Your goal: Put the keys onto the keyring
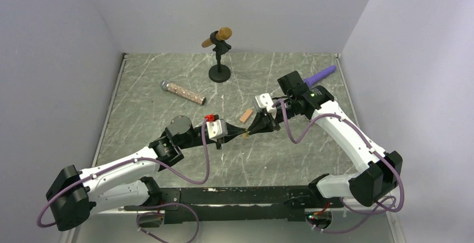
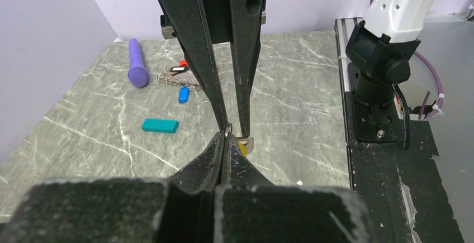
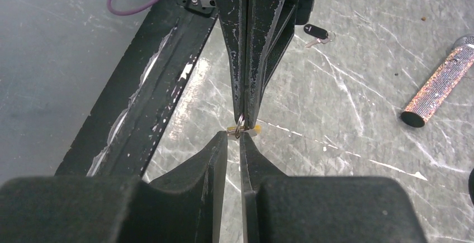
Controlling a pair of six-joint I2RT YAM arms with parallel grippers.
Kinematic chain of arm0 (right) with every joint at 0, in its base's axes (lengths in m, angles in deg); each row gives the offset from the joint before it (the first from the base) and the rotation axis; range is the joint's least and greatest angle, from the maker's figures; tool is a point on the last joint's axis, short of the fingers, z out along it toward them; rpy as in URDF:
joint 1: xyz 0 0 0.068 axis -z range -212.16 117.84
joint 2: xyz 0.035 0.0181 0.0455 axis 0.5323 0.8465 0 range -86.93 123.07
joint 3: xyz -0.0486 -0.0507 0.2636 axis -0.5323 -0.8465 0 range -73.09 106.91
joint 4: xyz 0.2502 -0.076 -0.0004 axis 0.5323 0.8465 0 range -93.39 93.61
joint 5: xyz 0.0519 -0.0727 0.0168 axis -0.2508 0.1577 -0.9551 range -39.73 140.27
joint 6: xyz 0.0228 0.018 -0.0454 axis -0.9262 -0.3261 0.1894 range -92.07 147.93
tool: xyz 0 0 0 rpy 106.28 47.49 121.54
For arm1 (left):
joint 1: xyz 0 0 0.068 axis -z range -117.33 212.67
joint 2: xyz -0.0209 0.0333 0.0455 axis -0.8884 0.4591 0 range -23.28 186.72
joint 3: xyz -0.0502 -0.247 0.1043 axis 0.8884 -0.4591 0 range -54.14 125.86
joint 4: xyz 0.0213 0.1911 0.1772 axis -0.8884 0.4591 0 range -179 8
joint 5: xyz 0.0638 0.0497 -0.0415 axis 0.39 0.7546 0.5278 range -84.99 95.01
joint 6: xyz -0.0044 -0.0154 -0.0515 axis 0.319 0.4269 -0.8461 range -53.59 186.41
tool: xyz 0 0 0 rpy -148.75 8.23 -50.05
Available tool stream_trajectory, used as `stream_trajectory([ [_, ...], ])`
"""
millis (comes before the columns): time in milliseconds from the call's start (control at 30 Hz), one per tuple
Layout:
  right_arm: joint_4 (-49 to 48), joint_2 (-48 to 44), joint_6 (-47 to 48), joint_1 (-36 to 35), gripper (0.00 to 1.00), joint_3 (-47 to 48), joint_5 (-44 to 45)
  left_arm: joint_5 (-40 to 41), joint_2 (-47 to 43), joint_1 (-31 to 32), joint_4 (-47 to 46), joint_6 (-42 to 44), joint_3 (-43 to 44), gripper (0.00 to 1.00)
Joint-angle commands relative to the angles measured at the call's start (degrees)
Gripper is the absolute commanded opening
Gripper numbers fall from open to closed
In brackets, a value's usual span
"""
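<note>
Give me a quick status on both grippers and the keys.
Left gripper and right gripper tip to tip, both pinching the yellow key and its small ring. Blue key and keyring loose on table. Nothing blocking.

Stick [image 2: 137,62] left of keyring [image 2: 180,74]; block [image 2: 160,125] nearer, on table [image 2: 296,86].

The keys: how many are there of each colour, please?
Yellow key: 1
Blue key: 1
Black key: 2
Red key: 1
Total: 5
</note>
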Motion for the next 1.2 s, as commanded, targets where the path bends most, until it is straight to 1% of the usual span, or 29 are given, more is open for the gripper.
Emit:
stream_trajectory([
  [0,-1.37,0.14,0.03,-0.30,0.16,0.72,-3.36,0.86,0.27,0.22,-3.39,-1.03,0.16,0.00],
  [200,-1.96,0.45,-1.02,-0.46,0.07,0.79,-3.83,1.13,0.79,0.29,-3.85,-1.64,0.30,0.00],
  [300,-2.35,0.56,-2.03,-0.45,0.00,0.78,-3.94,1.15,1.01,0.34,-3.58,-1.75,0.50,0.00],
  [400,-3.21,0.69,-4.70,-0.42,0.00,1.10,-2.66,1.23,1.07,0.44,-2.33,-1.67,0.96,0.00],
  [433,-3.29,0.76,-5.72,-0.42,0.00,1.34,-1.19,1.26,1.03,0.37,-1.40,-1.53,1.32,0.05],
  [467,-3.01,0.91,-6.42,-0.40,0.00,1.74,0.11,1.33,0.88,0.34,-0.34,-1.36,1.57,0.13],
  [567,-0.91,1.75,-8.31,-0.44,0.00,3.51,5.35,2.51,-0.58,0.30,2.74,-0.50,1.81,0.50],
  [700,7.80,3.61,-3.90,-0.45,0.00,7.27,13.19,5.29,-4.55,0.31,8.88,2.25,1.59,0.92],
  [733,9.60,4.05,-3.77,-0.47,0.00,8.27,15.36,5.98,-5.43,0.27,11.23,3.15,1.76,0.98],
  [833,15.63,6.30,-3.57,-0.47,0.00,12.28,21.54,6.91,-7.47,0.25,16.34,4.73,1.56,0.99],
  [900,19.57,8.27,-4.40,-0.56,0.00,15.41,25.35,7.26,-7.93,0.20,17.38,4.48,1.21,0.99],
  [967,23.09,10.41,-5.50,-0.79,0.00,18.79,28.93,7.86,-8.00,0.21,15.93,2.04,0.37,0.99],
  [1033,25.58,12.18,-6.74,-1.20,0.00,20.92,31.04,8.24,-7.67,0.19,12.39,-0.62,-0.79,0.99],
  [1100,26.47,13.48,-8.54,-1.91,0.00,22.25,32.42,8.72,-6.57,0.23,7.73,-3.58,-1.69,0.94],
  [1167,26.66,14.52,-10.17,-2.73,0.00,23.26,33.37,9.10,-4.29,0.20,2.60,-6.60,-2.01,0.84],
])
